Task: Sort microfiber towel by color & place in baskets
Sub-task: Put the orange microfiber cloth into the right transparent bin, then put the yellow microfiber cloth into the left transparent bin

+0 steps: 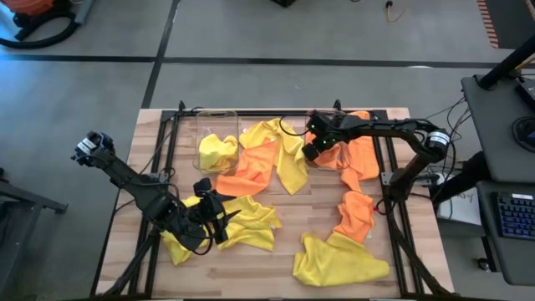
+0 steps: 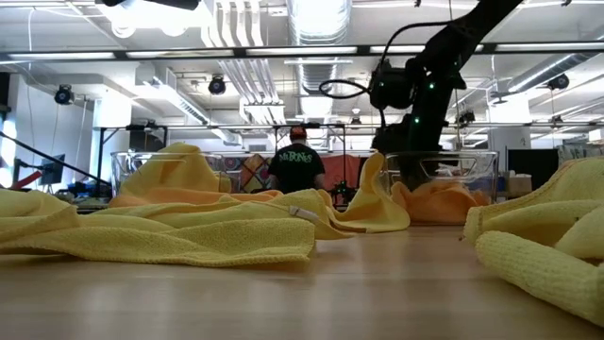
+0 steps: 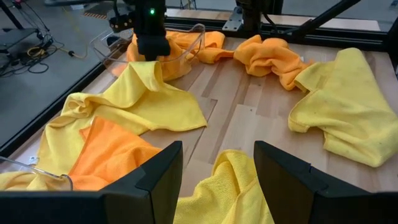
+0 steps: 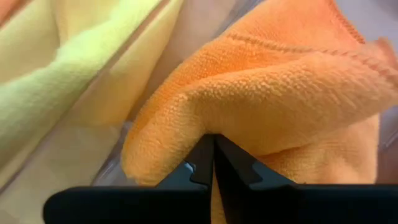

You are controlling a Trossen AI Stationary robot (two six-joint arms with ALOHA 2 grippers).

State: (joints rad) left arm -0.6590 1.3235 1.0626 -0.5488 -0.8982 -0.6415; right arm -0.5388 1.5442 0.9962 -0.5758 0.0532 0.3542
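Note:
My right gripper (image 1: pixel 314 147) (image 4: pixel 213 146) is over the right clear basket (image 1: pixel 336 117) at the table's far side and is shut on an orange towel (image 4: pixel 280 93). More orange towels (image 1: pixel 359 163) spill out of that basket toward the near edge. The left clear basket (image 1: pixel 216 125) holds a yellow towel (image 1: pixel 216 150). My left gripper (image 1: pixel 219 219) (image 3: pixel 217 152) hovers open over a crumpled yellow towel (image 1: pixel 242 224) (image 3: pixel 230 190) at the near left. An orange towel (image 1: pixel 251 167) and a yellow one (image 1: pixel 284 150) lie mid-table. My right gripper pinches a fold of the orange towel (image 4: pixel 205 124) between its two shut fingers. The cloth bulges over the fingertips in several layers. It hangs beside the basket's clear wall (image 4: pixel 180 43). The high view shows the fingers coming at it from above.
A yellow towel (image 1: pixel 338 261) lies at the near right edge, with an orange one (image 1: pixel 355 213) just beyond it. Black frame rails (image 1: pixel 171 142) run along the table's left and right sides. Bare wood (image 1: pixel 309 209) shows in the middle. A person (image 2: pixel 300 165) stands far off in the room.

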